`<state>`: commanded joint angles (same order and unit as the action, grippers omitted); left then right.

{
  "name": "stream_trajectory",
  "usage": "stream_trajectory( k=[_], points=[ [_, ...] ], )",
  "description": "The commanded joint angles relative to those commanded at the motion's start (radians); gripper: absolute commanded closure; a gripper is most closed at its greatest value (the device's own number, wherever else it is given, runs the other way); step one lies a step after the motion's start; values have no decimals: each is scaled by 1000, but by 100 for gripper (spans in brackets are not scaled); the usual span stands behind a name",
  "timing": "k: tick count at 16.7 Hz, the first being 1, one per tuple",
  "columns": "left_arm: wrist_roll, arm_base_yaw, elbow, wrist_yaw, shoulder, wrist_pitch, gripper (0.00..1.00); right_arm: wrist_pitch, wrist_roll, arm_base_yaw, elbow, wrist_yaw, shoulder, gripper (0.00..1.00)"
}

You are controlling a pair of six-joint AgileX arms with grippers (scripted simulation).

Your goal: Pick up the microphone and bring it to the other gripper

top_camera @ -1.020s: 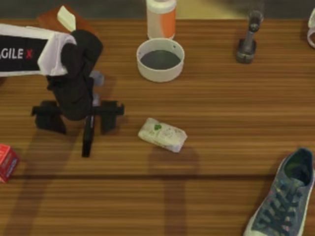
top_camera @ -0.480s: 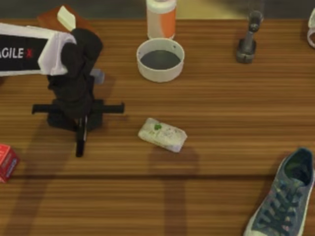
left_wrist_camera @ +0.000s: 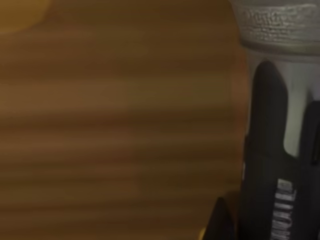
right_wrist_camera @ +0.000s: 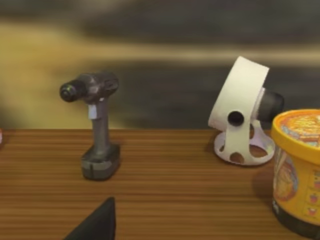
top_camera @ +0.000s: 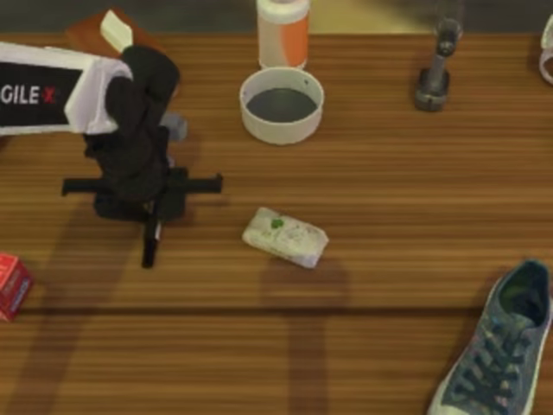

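The microphone (top_camera: 151, 246) lies toward the table's left side, its black handle pointing at the front edge and its silver mesh head (top_camera: 175, 128) poking out behind my left arm. My left gripper (top_camera: 152, 207) comes down from above and is shut on the handle partway along. In the left wrist view the handle (left_wrist_camera: 272, 150) and mesh head (left_wrist_camera: 280, 25) fill one side of the picture, with one black finger (left_wrist_camera: 220, 222) pressed beside the handle. My right gripper is outside the top view; only a black corner of it (right_wrist_camera: 97, 222) shows in the right wrist view.
A white packet (top_camera: 285, 236) lies right of the microphone. At the back stand a white bowl (top_camera: 282, 105), an orange-and-white bottle (top_camera: 282, 30) and a dark grey upright tool (top_camera: 432, 82). A sneaker (top_camera: 501, 346) sits front right, a red box (top_camera: 10, 285) at the left edge.
The left gripper's fingers, wide apart a second ago, have closed onto the microphone handle. The handle has straightened and its free end has shifted a little toward the back.
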<state>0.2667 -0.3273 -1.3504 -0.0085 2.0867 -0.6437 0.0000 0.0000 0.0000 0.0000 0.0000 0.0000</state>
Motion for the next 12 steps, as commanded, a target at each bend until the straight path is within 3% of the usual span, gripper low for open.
stream_trajectory(
  k=[5, 12],
  points=[
    [-55, 9, 68, 111, -53, 287, 100, 0, 0, 0, 0, 0, 0, 0],
    [-168, 30, 242, 332, -181, 882, 100, 0, 0, 0, 0, 0, 0, 0]
  ],
)
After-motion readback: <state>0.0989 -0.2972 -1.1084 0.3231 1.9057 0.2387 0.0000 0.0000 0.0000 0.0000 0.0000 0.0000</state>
